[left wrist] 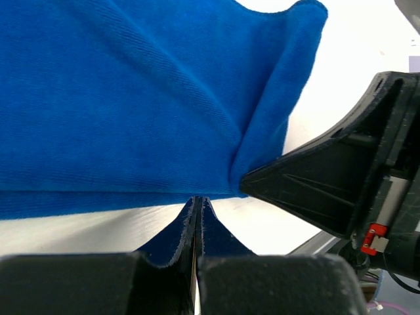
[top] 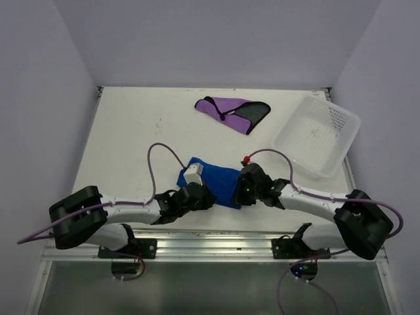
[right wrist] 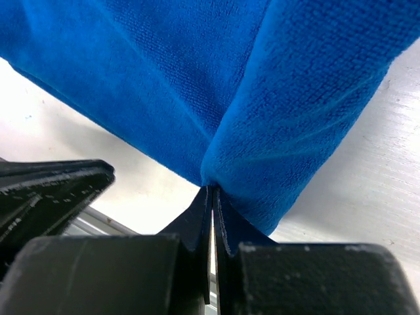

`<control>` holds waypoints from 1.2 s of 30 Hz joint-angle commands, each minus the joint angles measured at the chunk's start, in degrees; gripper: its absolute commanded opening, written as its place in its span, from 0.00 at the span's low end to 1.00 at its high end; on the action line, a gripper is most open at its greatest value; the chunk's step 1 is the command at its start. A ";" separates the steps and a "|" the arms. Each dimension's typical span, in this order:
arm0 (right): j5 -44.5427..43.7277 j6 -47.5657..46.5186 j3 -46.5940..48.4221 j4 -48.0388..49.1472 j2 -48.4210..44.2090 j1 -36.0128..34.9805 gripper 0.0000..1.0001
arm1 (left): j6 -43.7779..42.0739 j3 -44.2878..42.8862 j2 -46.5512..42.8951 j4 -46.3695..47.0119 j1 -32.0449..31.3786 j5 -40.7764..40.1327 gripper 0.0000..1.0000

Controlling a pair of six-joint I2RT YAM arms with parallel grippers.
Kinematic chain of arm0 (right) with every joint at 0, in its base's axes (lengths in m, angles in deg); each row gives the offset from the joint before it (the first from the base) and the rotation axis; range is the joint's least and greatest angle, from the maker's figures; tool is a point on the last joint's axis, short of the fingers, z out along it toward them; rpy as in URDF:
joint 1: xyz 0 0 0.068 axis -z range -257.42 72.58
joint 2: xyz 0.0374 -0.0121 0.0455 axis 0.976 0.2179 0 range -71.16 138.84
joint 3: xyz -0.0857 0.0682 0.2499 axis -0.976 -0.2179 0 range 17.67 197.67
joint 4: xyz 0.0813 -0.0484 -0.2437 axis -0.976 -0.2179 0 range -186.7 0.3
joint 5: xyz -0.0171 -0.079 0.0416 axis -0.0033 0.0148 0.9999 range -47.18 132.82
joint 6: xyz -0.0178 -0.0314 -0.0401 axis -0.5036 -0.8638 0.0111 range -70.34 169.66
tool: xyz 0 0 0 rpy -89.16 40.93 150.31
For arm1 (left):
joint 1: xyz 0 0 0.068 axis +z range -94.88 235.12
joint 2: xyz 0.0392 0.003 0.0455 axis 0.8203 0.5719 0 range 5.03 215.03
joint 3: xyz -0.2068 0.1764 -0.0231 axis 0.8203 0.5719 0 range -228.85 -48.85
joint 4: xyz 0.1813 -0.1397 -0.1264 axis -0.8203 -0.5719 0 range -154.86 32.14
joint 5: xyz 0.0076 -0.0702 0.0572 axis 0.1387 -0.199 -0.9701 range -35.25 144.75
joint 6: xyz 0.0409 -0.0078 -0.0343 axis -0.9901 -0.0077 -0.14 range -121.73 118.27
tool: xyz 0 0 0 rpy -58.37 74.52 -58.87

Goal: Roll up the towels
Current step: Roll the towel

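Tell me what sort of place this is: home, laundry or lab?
Most likely a robot test cell in a lab: a white table boxed in by plain walls, with the left arm and right arm bolted to a metal rail, the right one holding a blue towel.

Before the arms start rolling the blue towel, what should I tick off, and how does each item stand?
1. Left claw shut on the blue towel at its near edge: not ok; it is shut on nothing.
2. Right claw shut on that same edge: ok.
3. Blue towel lying smooth: not ok; both wrist views show a fold running up from the pinch.
4. Purple towel out of the way: ok; it lies apart, at the far side.
5. Basket not touching the blue towel: ok; it sits off to the far right.
6. Both pinches level with each other: cannot tell; the arms hide that edge from above.
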 commanded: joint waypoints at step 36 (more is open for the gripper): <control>-8.43 -2.80 -15.75 15.13 -6.85 -0.36 0.33 | -3.79 -12.52 16.52 18.48 7.61 17.40 0.00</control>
